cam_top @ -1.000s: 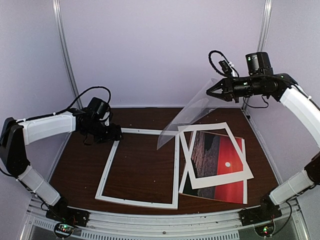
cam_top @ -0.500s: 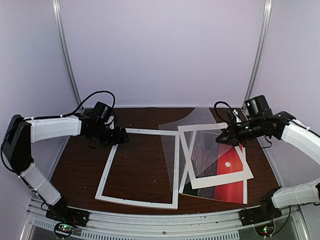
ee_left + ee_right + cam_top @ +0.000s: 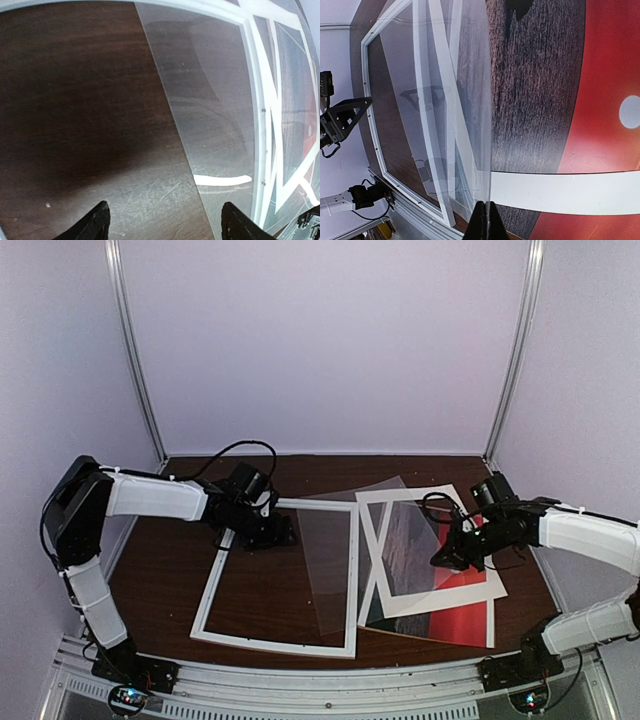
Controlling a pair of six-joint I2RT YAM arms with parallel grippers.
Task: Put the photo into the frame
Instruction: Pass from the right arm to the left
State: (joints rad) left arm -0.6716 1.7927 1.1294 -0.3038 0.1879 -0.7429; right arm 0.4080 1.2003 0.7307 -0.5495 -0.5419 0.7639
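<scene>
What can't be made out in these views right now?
- Top view: photo mostly covered by the mat and clear sheet; its left edge partly hidden.
- Right wrist: right gripper cut off by the bottom edge; how deep it pinches the sheet unclear.
- Left wrist: left gripper shows fingertips only; most of the frame lies outside the picture.

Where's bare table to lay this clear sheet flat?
Bare table shows left of the frame, along the back wall, and inside the frame's left half up to the clear sheet. The right side is crowded: mat over photo, with the sheet, pinched in the right gripper, lying across them.
</scene>
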